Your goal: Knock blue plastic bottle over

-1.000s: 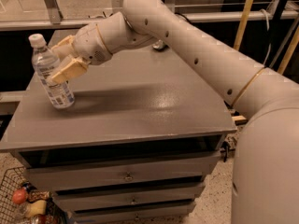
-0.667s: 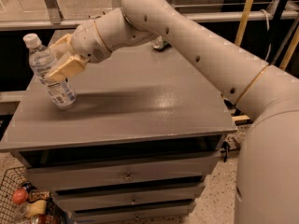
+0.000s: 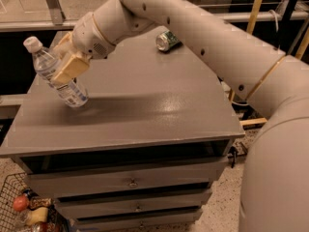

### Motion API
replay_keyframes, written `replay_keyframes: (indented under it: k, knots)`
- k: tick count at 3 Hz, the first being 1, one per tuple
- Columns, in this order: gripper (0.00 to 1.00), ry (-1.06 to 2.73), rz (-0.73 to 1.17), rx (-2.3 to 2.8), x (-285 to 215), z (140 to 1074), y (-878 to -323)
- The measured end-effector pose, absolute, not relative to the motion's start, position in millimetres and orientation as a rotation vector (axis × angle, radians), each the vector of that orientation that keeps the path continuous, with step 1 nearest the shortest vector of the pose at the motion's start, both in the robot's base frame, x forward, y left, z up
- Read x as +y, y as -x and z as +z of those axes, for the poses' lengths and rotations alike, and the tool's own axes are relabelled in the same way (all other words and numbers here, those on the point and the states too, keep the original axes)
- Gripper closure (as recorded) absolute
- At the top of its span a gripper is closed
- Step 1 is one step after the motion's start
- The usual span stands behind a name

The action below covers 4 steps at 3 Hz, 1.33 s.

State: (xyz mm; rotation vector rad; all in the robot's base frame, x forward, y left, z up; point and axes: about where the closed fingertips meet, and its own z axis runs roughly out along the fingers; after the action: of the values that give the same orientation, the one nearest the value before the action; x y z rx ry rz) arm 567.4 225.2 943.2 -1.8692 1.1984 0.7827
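The blue plastic bottle (image 3: 58, 76) is clear and ribbed, with a white cap and a blue-and-white label. It is at the left of the grey cabinet top (image 3: 145, 105), leaning to the upper left with its base just off the surface. My gripper (image 3: 65, 62) is at the bottle's upper half, on its right side. Its tan fingers (image 3: 71, 66) are closed around the bottle, and the nearer one overlaps it. The gripper is closed and holds the bottle.
A green drink can (image 3: 167, 40) lies on its side at the back of the cabinet top. Drawers (image 3: 130, 182) are below the top. A wire basket (image 3: 21, 209) with items sits on the floor at the lower left. My arm spans the right side.
The bottle has gone from leaning slightly to leaning clearly to the left. My gripper has stayed against it and barely moved.
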Motion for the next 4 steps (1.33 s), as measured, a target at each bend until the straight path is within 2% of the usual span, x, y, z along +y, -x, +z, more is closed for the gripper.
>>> replay_keyframes:
  k: [2,3,4]
  knots:
    - [1.0,2.187,0.336,1.496,200.2,929.4,-582.1]
    - [1.0,2.283,0.246,1.573,190.5,905.4,-586.8]
    - [1.0,2.324,0.277,1.621,188.8,876.0,-583.5]
